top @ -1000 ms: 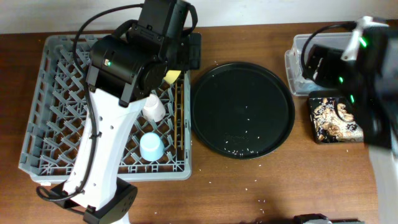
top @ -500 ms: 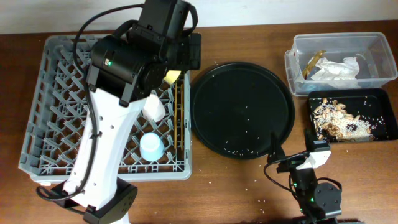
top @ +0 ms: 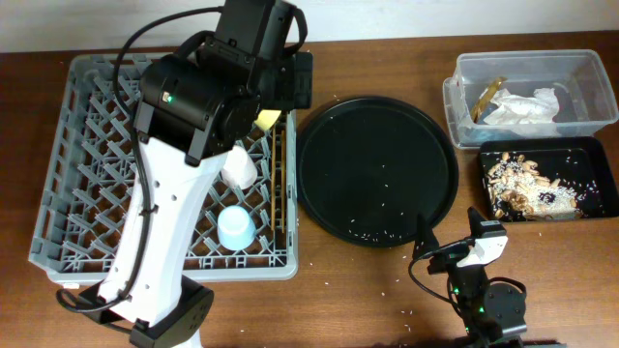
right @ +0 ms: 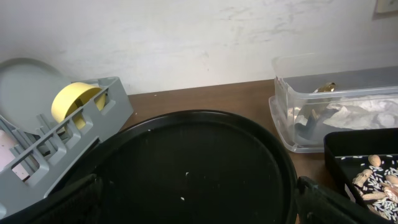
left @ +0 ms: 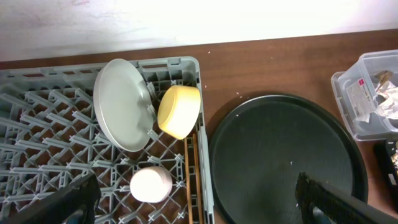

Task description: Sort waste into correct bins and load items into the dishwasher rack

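From the left wrist view I see the left hand (left: 196,180) hanging over the right side of the rack (top: 87,145), fingers spread wide and holding nothing. Below it the plate (left: 121,102) stands on edge among the pegs near the rack's upper right corner, and the yellow bowl (left: 179,111) lies tipped on its side, touching the plate. The pink cup (left: 151,185) sits lower down among the pegs, and the chopsticks (left: 189,168) lie along the rack's right wall. Overhead, the light-blue cup (top: 237,228) sits near the rack's lower right. The left arm (top: 193,106) covers much of the rack's middle. The right hand (right: 198,182) is low at the bottom of the overhead frame, just below the rim of the round black tray (top: 334,145), fingers likewise spread and empty. Rice grains (top: 372,232) dot that tray and the tabletop (top: 338,300) near it. At upper right the clear tub (top: 590,68) holds the napkins (top: 527,104) and a tan scrap (top: 486,94). Just below it the black tray (top: 595,155) holds the food leftovers (top: 517,188).
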### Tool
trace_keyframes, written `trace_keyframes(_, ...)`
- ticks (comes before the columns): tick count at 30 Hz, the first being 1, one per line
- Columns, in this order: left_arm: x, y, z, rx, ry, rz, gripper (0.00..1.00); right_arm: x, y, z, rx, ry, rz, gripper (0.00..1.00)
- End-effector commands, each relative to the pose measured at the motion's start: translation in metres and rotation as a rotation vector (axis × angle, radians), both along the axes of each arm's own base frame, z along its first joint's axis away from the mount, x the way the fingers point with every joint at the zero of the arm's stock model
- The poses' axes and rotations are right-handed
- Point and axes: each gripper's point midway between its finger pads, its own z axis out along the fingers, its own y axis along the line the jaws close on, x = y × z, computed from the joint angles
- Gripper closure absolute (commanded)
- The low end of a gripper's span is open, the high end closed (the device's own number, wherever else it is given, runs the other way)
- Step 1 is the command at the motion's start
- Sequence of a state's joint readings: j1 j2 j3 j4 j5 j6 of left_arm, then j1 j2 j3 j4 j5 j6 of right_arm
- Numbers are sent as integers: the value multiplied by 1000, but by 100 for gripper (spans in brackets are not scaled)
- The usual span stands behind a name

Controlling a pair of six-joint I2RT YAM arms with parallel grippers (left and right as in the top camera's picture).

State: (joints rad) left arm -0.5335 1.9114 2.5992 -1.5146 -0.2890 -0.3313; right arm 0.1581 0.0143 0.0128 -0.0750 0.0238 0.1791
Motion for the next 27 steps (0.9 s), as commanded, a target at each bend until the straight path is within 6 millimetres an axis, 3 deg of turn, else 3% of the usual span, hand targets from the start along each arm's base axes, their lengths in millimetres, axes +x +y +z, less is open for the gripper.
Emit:
trace_keyframes(1,4,3,2,26,-19,10,0,-1,3,-3,-10,3,12,1)
trace_keyframes(4,12,28,22,-11,-104,47,0,-1,3,-3,-10,3,12,1)
trace_keyframes(6,25,47,14,-71,-166,-35,0,-1,3,-3,-10,3,12,2)
trace_keyframes(9,15,98,-14,-113,-260,-24,0,-1,3,-3,-10,3,12,1)
trace_keyframes(11,-10,130,-45,-70,-354,-26,0,-1,3,-3,-10,3,12,2)
trace_keyframes(14,-61,167,-99,-64,-497,17,0,-1,3,-3,-10,3,12,2)
trace_keyframes(15,-87,181,-123,-27,-575,55,0,-1,3,-3,-10,3,12,2)
trace_keyframes(19,-126,191,-160,111,-706,83,0,-1,3,-3,-10,3,12,2)
trace_keyframes(27,-140,205,-218,154,-756,171,0,-1,3,-3,-10,3,12,2)
